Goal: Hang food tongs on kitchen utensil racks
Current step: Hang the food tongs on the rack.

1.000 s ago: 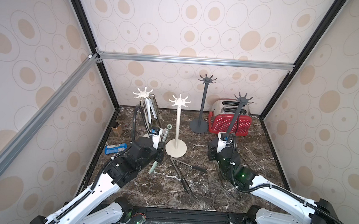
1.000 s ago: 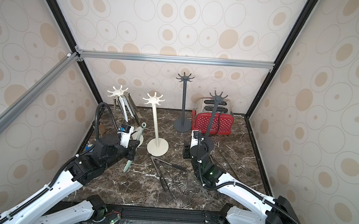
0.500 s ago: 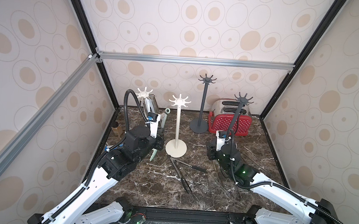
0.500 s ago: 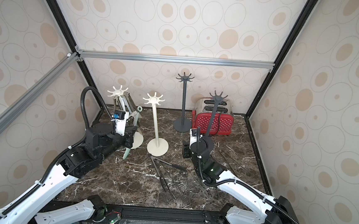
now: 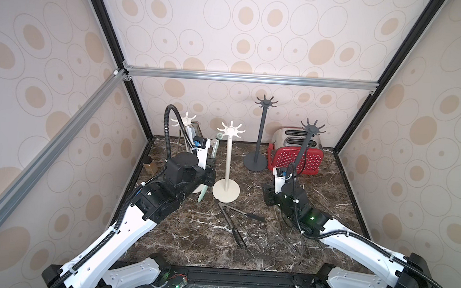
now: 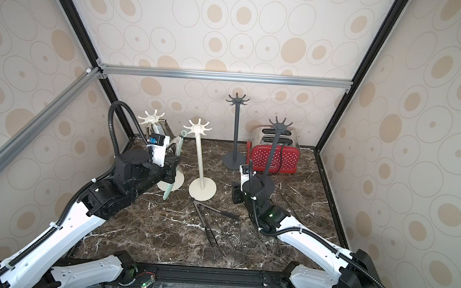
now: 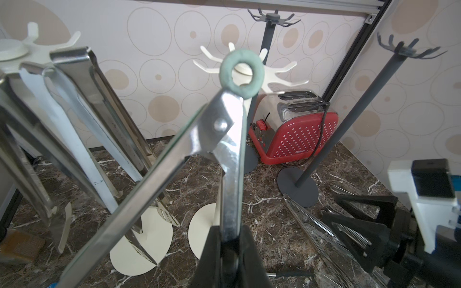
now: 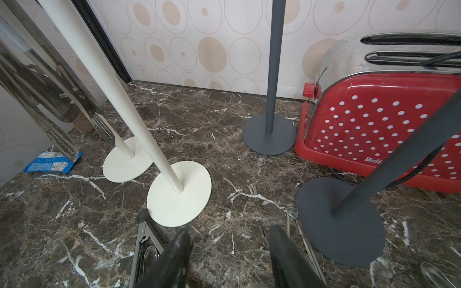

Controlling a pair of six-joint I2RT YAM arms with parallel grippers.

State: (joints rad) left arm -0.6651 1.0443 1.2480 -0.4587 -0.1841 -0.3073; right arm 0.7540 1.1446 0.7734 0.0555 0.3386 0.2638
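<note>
My left gripper [image 7: 230, 239] is shut on one arm of steel food tongs [image 7: 230, 159] with a pale green ring [image 7: 225, 74] and green tips. In both top views these tongs [image 5: 212, 160] stand nearly upright, with the ring close to the hooks of the middle cream rack [image 5: 230, 130]. The far-left cream rack [image 5: 183, 120] has steel tongs [image 7: 74, 104] hanging on it. A dark grey rack [image 5: 266, 104] stands at the back. Another dark grey rack [image 5: 312, 128] stands in front of the toaster. My right gripper [image 8: 229, 239] is open and empty, well above the marble. Black tongs [image 5: 232, 217] lie on the table.
A red and silver toaster [image 5: 296, 155] stands at the back right with its cord round the rack in front of it. More steel tongs [image 7: 324, 237] lie on the marble near the right arm. A blue packet [image 8: 52, 163] and a small brown jar [image 5: 150, 167] sit by the left wall.
My left arm has lifted the green-tipped tongs from low over the table up towards the middle cream rack's crown. The right gripper has stayed raised and open.
</note>
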